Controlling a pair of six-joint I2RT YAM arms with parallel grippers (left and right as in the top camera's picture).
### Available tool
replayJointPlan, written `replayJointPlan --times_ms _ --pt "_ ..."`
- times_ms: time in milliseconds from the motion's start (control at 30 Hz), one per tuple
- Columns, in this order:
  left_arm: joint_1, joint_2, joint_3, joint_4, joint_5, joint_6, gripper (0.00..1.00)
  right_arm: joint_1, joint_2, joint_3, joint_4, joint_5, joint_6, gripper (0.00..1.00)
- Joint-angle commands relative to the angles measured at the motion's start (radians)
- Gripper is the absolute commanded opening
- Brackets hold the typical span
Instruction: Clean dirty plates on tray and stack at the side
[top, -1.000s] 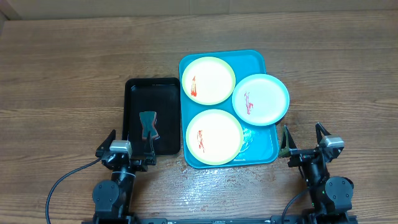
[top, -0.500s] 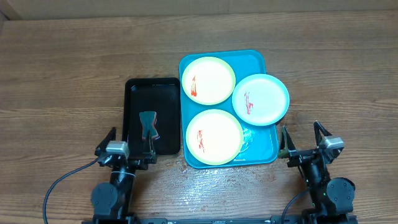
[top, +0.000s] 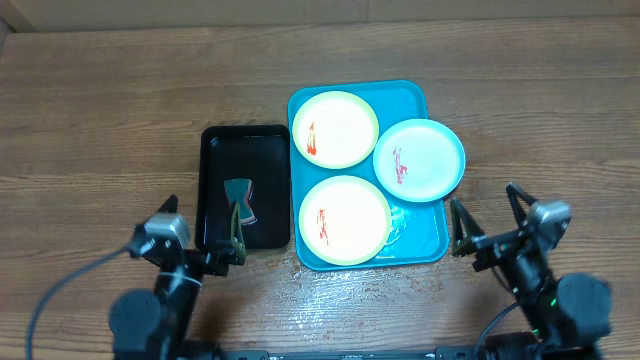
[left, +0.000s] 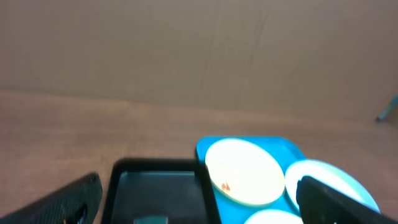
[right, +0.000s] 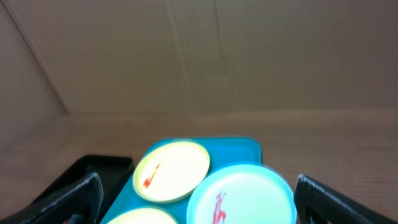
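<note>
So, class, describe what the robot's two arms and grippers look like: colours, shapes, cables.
The left arm and right arm are black, with rounded joint housings. Each wrist carries a small silver-grey block. The left gripper and right gripper each have two slim, tapering black fingers. A thin black cable loops away from each arm.

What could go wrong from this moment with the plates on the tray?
1. The light blue plate overhangs the right rim of the tray; a nudge from the open right end effector could slide it onto the table.
2. The tray looks wet by its near right corner, so the near yellow-green plate may slip when gripped.
3. Both lie close to the far yellow-green plate, so lifting one may drag a neighbour.
</note>
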Motion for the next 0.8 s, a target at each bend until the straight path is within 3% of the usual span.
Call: replayJointPlan --times_ms 0,200,333,533,767 --pt "0.004 0.205 0.227 -0.137 0.061 -0.01 1.0 0.005 0.214 0.246 -0.136 -0.03 -0.001 1.0" --pt "0.004 0.531 0.578 -0.422 0.196 -0.01 1.0 0.005 0.592 0.636 -0.464 -0.108 -0.001 1.0" --pt "0.004 0.676 0.722 -0.554 0.234 -0.01 1.0 0.005 0.76 0.786 -0.569 -0.185 0.0 1.0" --pt "0.004 0.776 0.76 -0.635 0.307 -0.021 1.0 0.005 0.909 0.809 -0.568 -0.388 -0.001 1.0" --pt "0.004 0.861 0.76 -0.694 0.275 -0.021 1.0 0.089 1.077 0.769 -0.7 -0.201 0.0 1.0"
